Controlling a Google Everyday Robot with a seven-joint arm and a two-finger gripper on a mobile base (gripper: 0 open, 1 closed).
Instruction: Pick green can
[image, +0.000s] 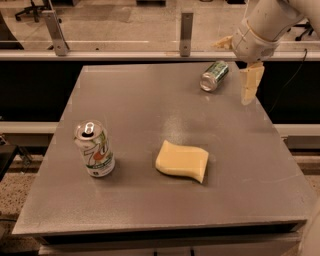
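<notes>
The green can (214, 75) lies on its side near the far right corner of the grey table (150, 105), its silver end facing front-left. My gripper (236, 63) hangs from the white arm at the top right, just right of the can and above the table's right edge. Its two pale fingers are spread apart: one finger (250, 84) points down right of the can, the other (223, 42) sticks out left, behind the can. The gripper is open and holds nothing.
A white 7UP can (95, 149) stands upright at the front left. A yellow sponge (182, 160) lies right of the table's middle, towards the front. A railing with metal posts (186, 33) runs behind the table.
</notes>
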